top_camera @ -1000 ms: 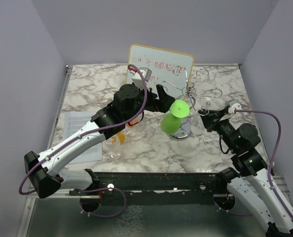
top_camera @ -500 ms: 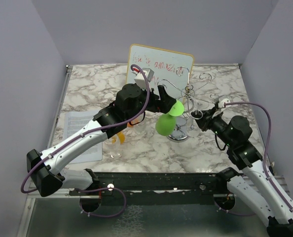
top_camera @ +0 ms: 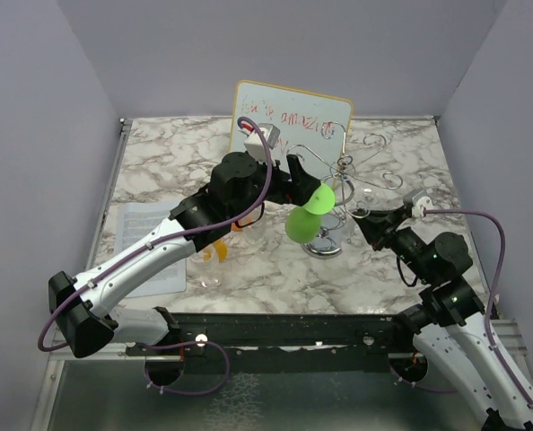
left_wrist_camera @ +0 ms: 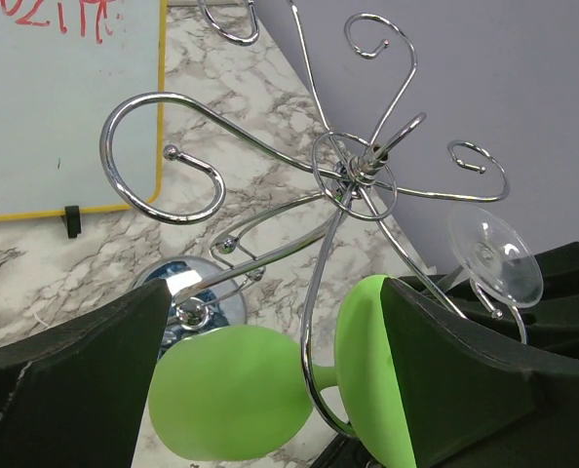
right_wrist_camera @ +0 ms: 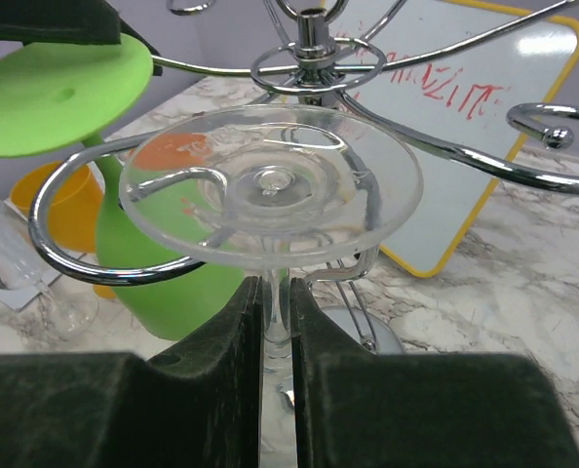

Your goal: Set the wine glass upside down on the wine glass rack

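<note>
The silver wire wine glass rack (top_camera: 343, 166) stands on its round base (top_camera: 327, 241) mid-table. My left gripper (top_camera: 304, 193) holds a green wine glass (top_camera: 304, 215) tilted, foot up, at the rack's left side. In the left wrist view the glass (left_wrist_camera: 231, 390) lies between wide jaws (left_wrist_camera: 275, 390), its foot against the right finger (left_wrist_camera: 484, 380), and a rack arm (left_wrist_camera: 321, 322) curls round its stem. My right gripper (right_wrist_camera: 277, 302) is shut on the stem of a clear wine glass (right_wrist_camera: 270, 185), held foot up with its foot over a rack arm (right_wrist_camera: 85, 263).
A yellow-framed whiteboard (top_camera: 289, 121) leans behind the rack. An orange glass (top_camera: 217, 251) and another clear glass (top_camera: 208, 274) stand left of the rack, under the left arm. A paper sheet (top_camera: 145, 224) lies at the left. Purple walls close in on both sides.
My left gripper held the green glass almost still. My right gripper moved the clear glass left toward the rack, and the right arm shifted.
</note>
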